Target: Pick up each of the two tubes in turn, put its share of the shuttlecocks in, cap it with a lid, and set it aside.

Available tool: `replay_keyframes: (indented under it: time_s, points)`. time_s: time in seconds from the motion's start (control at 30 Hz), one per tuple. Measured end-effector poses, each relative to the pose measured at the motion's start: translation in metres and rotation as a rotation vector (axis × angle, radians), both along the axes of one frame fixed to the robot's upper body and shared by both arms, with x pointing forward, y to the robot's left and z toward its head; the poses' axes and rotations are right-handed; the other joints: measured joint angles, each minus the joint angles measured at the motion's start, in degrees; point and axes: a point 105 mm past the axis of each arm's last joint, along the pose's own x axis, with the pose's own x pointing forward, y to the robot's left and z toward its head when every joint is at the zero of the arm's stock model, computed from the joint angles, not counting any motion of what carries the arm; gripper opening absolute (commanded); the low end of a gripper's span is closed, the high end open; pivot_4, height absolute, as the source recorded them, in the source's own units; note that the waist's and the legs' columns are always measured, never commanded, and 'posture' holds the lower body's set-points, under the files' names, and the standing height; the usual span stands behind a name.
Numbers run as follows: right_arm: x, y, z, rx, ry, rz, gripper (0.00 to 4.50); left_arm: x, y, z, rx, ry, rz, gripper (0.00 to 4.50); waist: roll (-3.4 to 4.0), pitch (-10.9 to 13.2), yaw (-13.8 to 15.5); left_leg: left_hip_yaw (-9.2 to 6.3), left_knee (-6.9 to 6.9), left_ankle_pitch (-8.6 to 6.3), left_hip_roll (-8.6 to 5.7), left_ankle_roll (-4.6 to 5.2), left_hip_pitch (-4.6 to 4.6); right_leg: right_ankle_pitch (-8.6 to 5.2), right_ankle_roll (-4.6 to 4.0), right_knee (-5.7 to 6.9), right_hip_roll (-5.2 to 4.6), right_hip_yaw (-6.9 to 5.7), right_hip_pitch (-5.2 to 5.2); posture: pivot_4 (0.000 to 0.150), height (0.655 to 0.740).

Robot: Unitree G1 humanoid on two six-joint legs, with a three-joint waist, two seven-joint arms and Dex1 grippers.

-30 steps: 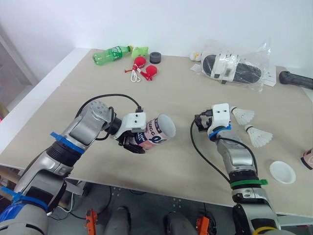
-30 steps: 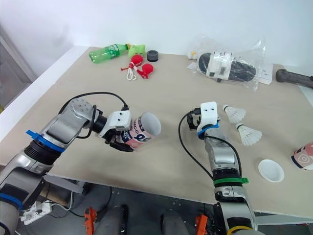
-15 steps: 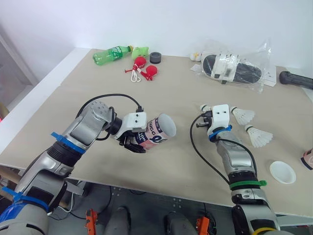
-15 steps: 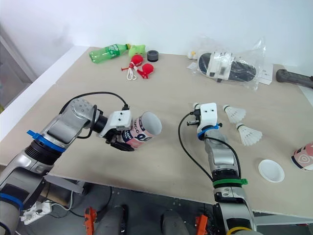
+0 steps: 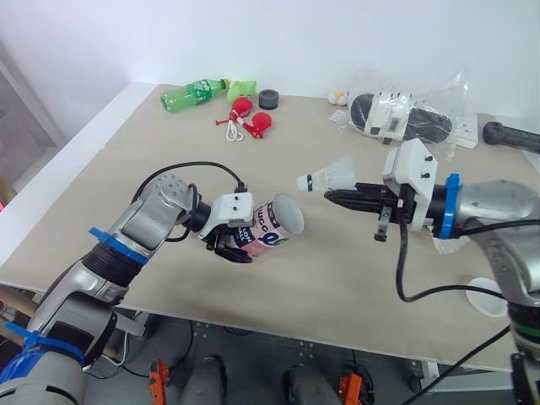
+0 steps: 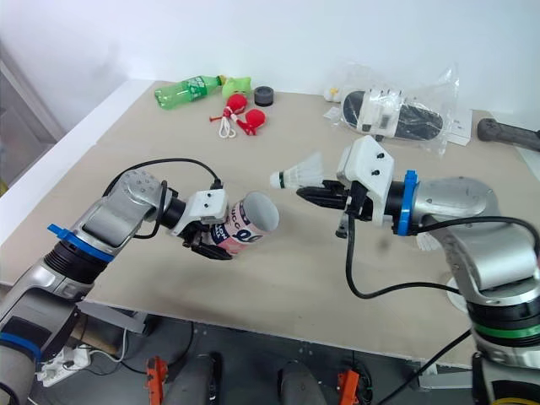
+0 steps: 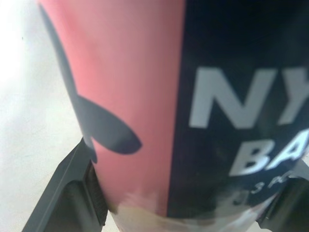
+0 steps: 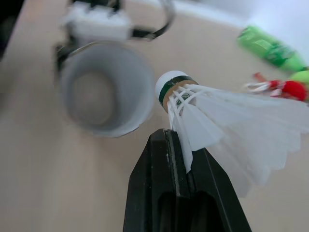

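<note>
Pink-and-navy tube (image 5: 270, 228) clamped tilted in left gripper (image 5: 230, 247); right gripper (image 5: 331, 196) fingers closed, pinching 1 white shuttlecock (image 5: 333, 175) just beside tube's open mouth.

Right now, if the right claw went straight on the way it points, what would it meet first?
Probably the open mouth of the tube held in the left claw, with the shuttlecock that the right claw grips arriving first. The line looks slightly off-centre, and depth is unclear.
</note>
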Motion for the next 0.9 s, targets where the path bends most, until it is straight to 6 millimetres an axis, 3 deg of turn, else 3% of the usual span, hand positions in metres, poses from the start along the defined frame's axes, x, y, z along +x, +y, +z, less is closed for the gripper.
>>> replay_keyframes:
  time_s: [0.13, 0.3, 0.33, 0.4, 0.5, 0.63, 0.8, 0.83, 0.87, 0.9]
  points:
    - [-0.009, 0.015, -0.016, -0.049, 0.054, 0.065, 0.05, 0.000, 0.000, 0.000, -0.001, 0.000, 0.001, 2.96, -0.01, 0.00, -0.03, 0.00, 0.00, 0.00, -0.02, 0.00, -0.02, -0.01, 0.01, 0.00, -0.02, 0.00, -0.01, 0.150, 0.7400]
    - [-0.013, 0.022, -0.022, -0.056, 0.077, 0.091, 0.05, 0.000, 0.000, 0.000, -0.002, 0.001, 0.001, 2.96, -0.01, 0.00, 0.03, 0.00, 0.00, 0.00, -0.03, 0.00, -0.05, -0.01, 0.00, 0.00, -0.04, -0.01, -0.02, 0.150, 0.7400]
    - [-0.013, 0.024, -0.022, -0.048, 0.082, 0.094, 0.68, 0.000, 0.000, 0.000, -0.002, 0.001, 0.001, 2.96, -0.01, 0.00, 0.03, -0.01, 0.00, 0.00, -0.03, 0.00, -0.05, -0.01, 0.00, 0.00, -0.03, -0.01, -0.03, 0.150, 0.7400]
    - [-0.015, 0.027, -0.022, -0.033, 0.089, 0.097, 1.36, 0.000, 0.000, 0.000, -0.002, 0.001, 0.002, 2.96, -0.01, 0.00, 0.04, -0.02, 0.00, 0.00, -0.02, 0.00, -0.05, -0.01, 0.00, 0.00, -0.03, -0.02, -0.03, 0.150, 0.7400]
    - [-0.018, 0.030, -0.022, -0.020, 0.108, 0.109, 2.86, 0.000, -0.001, 0.000, -0.003, 0.002, 0.002, 2.96, -0.01, 0.00, 0.06, -0.01, 0.00, 0.00, -0.03, 0.00, -0.05, -0.01, 0.00, 0.00, -0.03, -0.02, -0.02, 0.150, 0.7400]
    - [-0.020, 0.028, -0.013, 0.025, 0.109, 0.090, 4.33, 0.000, -0.001, 0.000, -0.004, 0.002, 0.001, 2.96, -0.01, 0.00, 0.15, -0.02, 0.00, 0.00, -0.03, 0.00, -0.05, -0.01, 0.00, 0.00, -0.04, -0.02, -0.02, 0.150, 0.7400]
    - [-0.014, 0.002, 0.012, 0.159, 0.065, -0.047, 4.33, 0.000, -0.003, 0.000, -0.008, 0.003, -0.002, 2.96, -0.03, 0.00, 0.49, -0.03, 0.00, 0.00, -0.03, 0.00, -0.08, 0.00, -0.01, 0.00, -0.03, -0.04, -0.02, 0.150, 0.7400]
    - [-0.010, -0.014, 0.016, 0.205, 0.046, -0.130, 4.33, -0.001, -0.004, 0.000, -0.011, 0.003, -0.006, 2.96, -0.10, -0.02, 0.69, -0.07, 0.01, 0.00, -0.03, 0.00, -0.10, -0.01, -0.04, -0.01, -0.04, -0.09, 0.00, 0.150, 0.7400]
    - [0.003, -0.060, 0.016, 0.295, 0.039, -0.346, 4.33, -0.001, -0.004, 0.000, -0.015, 0.004, -0.005, 2.96, -0.28, -0.03, 0.88, -0.10, 0.02, 0.00, -0.06, 0.00, -0.14, 0.00, -0.07, -0.03, -0.08, -0.13, 0.03, 0.150, 0.7400]
    - [0.006, -0.075, 0.015, 0.318, 0.039, -0.416, 4.33, -0.001, -0.004, 0.000, -0.014, 0.004, -0.004, 2.96, -0.29, -0.02, 0.77, -0.02, 0.04, 0.00, -0.07, 0.00, -0.14, 0.06, -0.12, -0.03, -0.10, -0.07, -0.02, 0.150, 0.7400]
